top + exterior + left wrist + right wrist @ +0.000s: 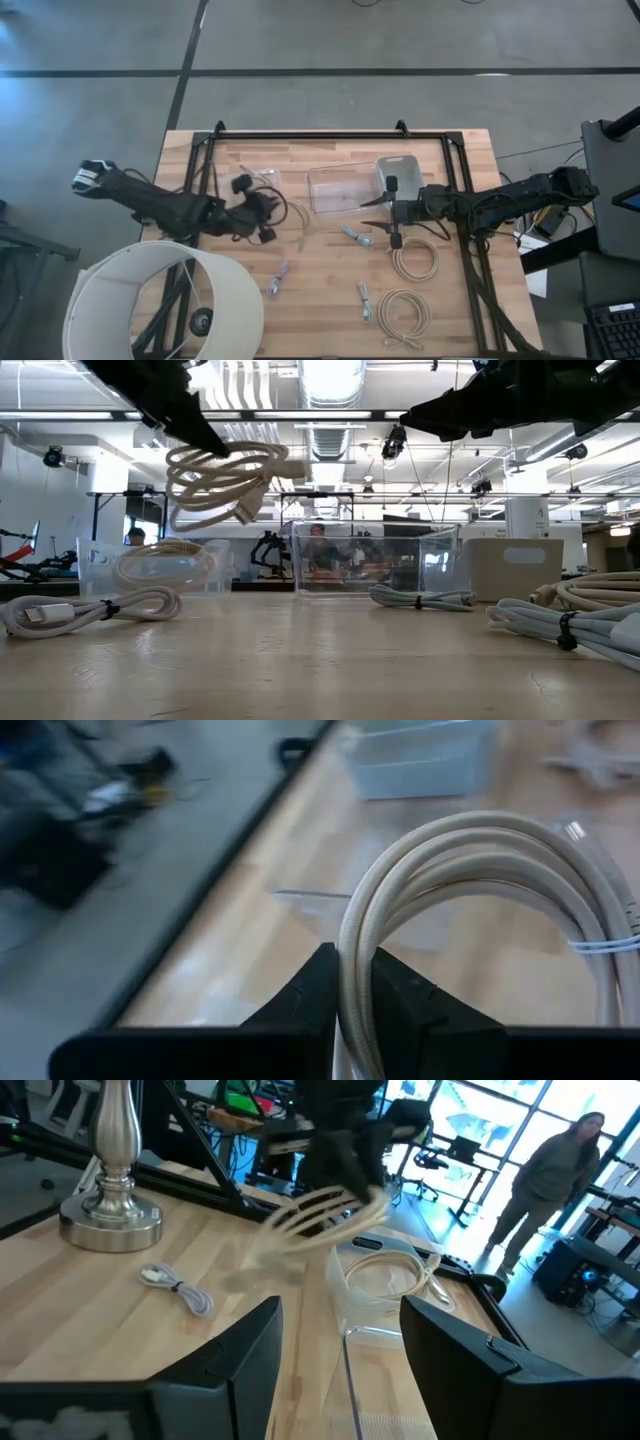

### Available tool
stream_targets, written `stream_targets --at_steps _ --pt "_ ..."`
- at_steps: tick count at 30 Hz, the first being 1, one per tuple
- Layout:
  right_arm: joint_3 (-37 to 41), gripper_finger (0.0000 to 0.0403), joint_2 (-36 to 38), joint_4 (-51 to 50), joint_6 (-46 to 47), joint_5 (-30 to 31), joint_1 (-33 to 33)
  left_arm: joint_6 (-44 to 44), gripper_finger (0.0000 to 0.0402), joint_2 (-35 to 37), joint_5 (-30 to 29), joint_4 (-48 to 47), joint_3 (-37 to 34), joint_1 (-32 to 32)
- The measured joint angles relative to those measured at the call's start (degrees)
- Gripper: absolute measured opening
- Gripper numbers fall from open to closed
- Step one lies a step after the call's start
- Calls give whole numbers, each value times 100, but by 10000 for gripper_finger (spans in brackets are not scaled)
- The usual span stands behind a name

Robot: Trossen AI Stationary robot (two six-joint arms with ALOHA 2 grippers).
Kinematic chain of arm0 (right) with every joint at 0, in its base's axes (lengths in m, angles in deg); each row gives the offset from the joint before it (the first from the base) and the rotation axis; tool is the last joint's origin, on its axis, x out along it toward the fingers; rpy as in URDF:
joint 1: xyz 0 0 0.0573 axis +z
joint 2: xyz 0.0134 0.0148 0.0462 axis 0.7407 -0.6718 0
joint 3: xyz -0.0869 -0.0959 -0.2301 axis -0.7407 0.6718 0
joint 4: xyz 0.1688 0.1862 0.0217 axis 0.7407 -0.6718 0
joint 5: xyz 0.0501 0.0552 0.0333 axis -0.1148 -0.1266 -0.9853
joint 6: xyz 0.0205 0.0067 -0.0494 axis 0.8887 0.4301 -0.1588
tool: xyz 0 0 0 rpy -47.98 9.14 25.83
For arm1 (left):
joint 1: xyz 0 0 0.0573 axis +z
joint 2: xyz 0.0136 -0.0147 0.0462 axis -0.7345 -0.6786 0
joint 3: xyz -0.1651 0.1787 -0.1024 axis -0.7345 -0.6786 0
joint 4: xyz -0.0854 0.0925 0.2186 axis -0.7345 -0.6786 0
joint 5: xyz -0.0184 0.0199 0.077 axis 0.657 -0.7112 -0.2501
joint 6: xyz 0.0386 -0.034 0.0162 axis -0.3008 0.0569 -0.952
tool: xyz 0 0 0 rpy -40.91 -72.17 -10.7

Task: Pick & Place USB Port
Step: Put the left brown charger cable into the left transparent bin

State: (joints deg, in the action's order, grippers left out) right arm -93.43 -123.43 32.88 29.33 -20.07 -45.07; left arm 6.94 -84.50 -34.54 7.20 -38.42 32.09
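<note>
A: Where's the cable now?

B: Your left hand is pinching its coil, fingers pressed onto the cord. In the low view it hangs in the air, clear of the surface, plug end dangling toward the middle.

A: And where should you take it?

B: My guess is a clear bin at the back of the surface; another see-through tray on the left already holds a coil, seen in the right wrist view. I can't tell which one is meant. Carry the coil high enough that the drooping loops pass over the rim, not against it.

A: Anything to watch?

B: The grip takes only a few strands, so the bundle can swing. Move slowly, stop above the bin, let the swing settle, then lower before you let go.

A: The right hand?

B: Partly open, holding nothing, hovering just beside the bin. Keep it there, or draw it back if the left arm needs room. Other cables lie near the front; don't drag loops across them.
</note>
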Motion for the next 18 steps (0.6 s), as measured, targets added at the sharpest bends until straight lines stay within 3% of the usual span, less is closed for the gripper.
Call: stream_targets --at_steps 10,18 --pt "0 201 0 -2 146 0 0 879 47 556 -1661 -1437 -12 2" --pt "0 201 0 -2 151 0 0 1909 50 645 -2192 -2603 -22 9"
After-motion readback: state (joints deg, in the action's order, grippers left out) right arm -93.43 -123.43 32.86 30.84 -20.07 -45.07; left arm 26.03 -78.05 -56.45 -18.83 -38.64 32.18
